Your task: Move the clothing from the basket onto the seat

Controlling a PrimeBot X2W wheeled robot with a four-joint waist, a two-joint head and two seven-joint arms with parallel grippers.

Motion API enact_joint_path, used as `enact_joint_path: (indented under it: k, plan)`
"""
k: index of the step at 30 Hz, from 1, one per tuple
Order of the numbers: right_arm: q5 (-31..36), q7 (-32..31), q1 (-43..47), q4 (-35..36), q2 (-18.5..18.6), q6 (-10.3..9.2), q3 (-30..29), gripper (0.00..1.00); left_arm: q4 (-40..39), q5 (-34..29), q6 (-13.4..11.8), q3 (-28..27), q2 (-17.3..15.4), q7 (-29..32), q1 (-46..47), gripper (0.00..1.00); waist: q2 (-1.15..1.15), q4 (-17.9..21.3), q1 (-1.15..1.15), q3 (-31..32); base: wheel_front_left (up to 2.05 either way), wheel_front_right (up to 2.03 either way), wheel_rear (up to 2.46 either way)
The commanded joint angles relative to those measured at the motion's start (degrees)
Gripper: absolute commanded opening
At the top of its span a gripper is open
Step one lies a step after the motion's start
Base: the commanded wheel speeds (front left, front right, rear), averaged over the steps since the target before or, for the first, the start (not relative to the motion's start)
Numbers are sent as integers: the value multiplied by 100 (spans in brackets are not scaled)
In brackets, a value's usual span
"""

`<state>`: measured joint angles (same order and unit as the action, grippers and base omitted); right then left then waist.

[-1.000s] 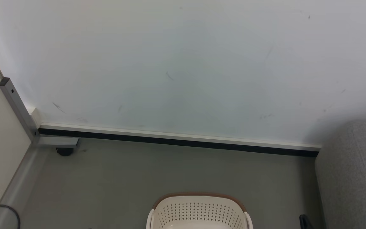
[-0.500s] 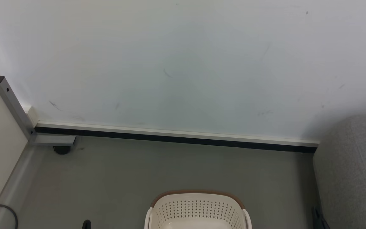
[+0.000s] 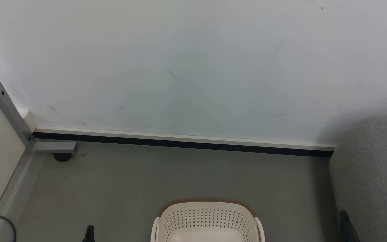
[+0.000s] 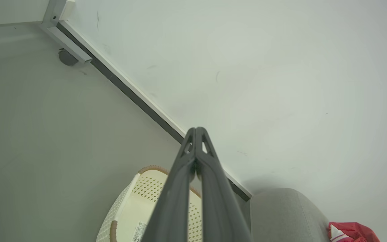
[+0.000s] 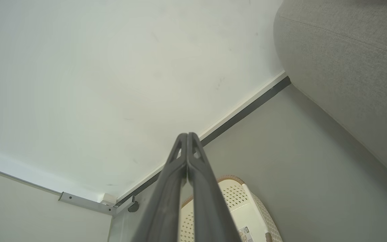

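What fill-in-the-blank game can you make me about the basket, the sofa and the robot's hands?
1. The basket has a rim trimmed in ____.
2. The clothing lying on the sofa is bright ____.
3. The left hand and the right hand are both ____, holding nothing.
4. In the head view, the basket stands on the floor to the ____ of the sofa.
Missing words: brown, red, shut, left.

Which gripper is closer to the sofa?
The right gripper, beside the grey sofa's edge; the left gripper is on the basket's far side.
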<state>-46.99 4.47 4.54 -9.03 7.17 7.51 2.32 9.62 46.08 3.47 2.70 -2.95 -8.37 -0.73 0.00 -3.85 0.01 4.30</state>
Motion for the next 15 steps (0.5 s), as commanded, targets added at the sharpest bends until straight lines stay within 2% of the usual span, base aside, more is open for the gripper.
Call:
enact_joint_path:
  k: [1, 15]
  plan:
    - [-243, -60, -166, 8, 31, -1, -77, 0, 8, 241, 41, 1, -12, 29, 183, 0, 0, 9, -1, -11, 0, 0, 0]
    - [-1173, -373, -455, -201, -7, -1, -384, 0, 233, 1194, 116, 7, -8, 180, 446, 0, 0, 68, -1, -84, 0, 0, 0]
